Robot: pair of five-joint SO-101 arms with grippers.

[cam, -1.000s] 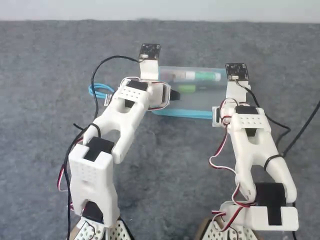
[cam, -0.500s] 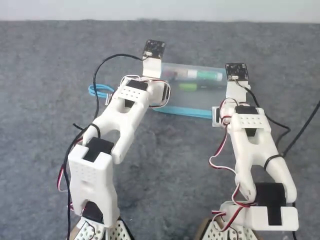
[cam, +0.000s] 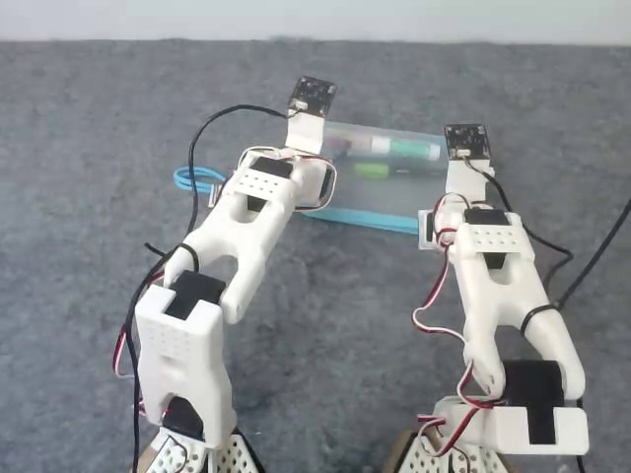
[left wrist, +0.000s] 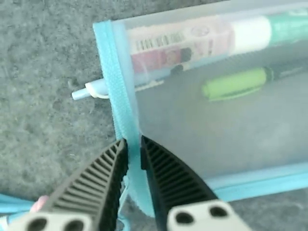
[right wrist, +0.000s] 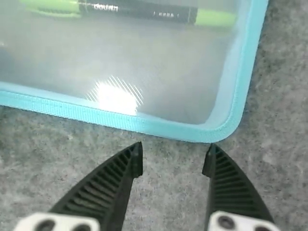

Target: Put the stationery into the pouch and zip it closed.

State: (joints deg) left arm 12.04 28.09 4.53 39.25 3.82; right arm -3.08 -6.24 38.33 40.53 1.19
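The pouch is lying flat on the grey bench, far from the arm bases, stretching between the two wrists. It is translucent with a light blue zip band running along its edge. Through its wall a labelled tube with a white and green end is showing, and just beside it a green marker with a dark barrel is lying alongside. A light blue tip of some pen-like item is poking out past the zip band at the pouch's end, resting on the bench.

The left gripper is sitting at that same end of the pouch, its jaws drawn almost together and pinching the blue zip band between them, with only a thin slit between the ribbed pads. The right gripper is hanging over the bench just off the pouch's other end, near its rounded blue corner; its jaws are standing wide apart and holding nothing, their tips close to the blue edge but not touching it. In the right wrist view the marker is lying well away from those tips, inside the pouch.

A blue loop is lying on the bench beside the left arm, apart from the pouch's end.
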